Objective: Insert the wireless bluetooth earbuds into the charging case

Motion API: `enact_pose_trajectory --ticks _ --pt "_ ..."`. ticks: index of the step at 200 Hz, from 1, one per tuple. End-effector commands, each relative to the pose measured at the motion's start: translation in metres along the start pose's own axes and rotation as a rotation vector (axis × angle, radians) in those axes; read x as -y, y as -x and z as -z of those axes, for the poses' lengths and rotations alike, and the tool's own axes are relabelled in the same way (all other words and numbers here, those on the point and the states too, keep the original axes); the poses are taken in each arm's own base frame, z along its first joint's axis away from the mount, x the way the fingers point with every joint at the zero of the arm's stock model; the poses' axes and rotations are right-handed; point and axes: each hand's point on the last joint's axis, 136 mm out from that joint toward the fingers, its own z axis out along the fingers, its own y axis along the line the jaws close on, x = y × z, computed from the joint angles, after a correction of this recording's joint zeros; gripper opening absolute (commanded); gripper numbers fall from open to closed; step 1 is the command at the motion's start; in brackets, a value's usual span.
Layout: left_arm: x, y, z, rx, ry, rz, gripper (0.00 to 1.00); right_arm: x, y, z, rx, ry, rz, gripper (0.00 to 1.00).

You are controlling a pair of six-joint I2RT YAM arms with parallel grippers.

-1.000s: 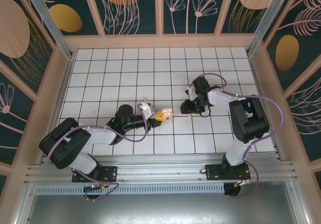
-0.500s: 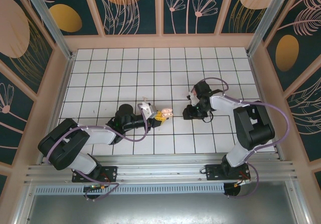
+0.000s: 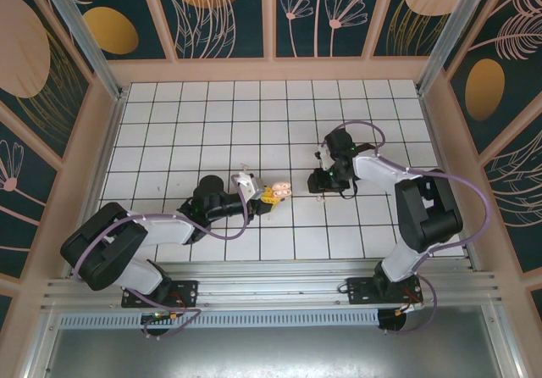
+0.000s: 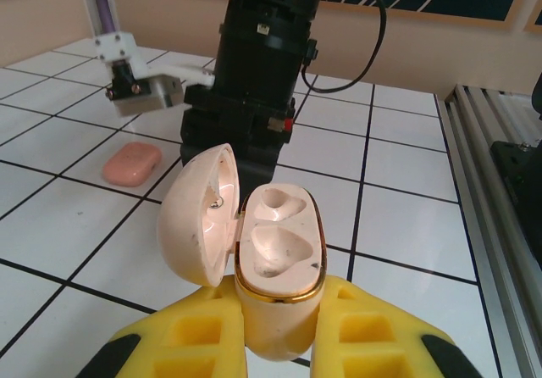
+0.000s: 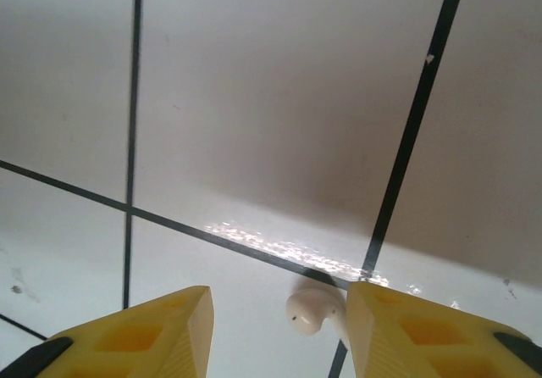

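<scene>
Mid-pickup, with left gripper (image 4: 279,344) clamped on the open charging case (image 4: 275,259) and right gripper (image 5: 279,327) spread astride a pale earbud (image 5: 312,310); next, likely centring, then closing gently.

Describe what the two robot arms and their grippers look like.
Both the left arm and the right arm have white links between bulky black joint housings. Along them loop lilac cables. The left gripper and right gripper carry blocky yellow fingers with recessed pockets and black outer edges. No markings are readable.
</scene>
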Motion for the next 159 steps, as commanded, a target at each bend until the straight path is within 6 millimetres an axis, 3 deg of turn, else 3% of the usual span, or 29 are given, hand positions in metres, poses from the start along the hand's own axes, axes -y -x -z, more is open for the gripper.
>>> enact_pose_trajectory --ticks 1,55,159 --pt "0.001 0.010 0.000 0.022 0.002 -0.033 0.10 0.005 -0.012 -0.005 -0.060 -0.030 -0.034 0.46" --pt "0.001 0.009 0.000 0.020 0.003 -0.028 0.10 0.004 -0.030 -0.016 -0.121 0.003 -0.072 0.45" --pt "0.000 0.008 0.000 0.015 0.010 -0.022 0.10 -0.003 -0.045 -0.019 -0.174 0.004 -0.079 0.42"
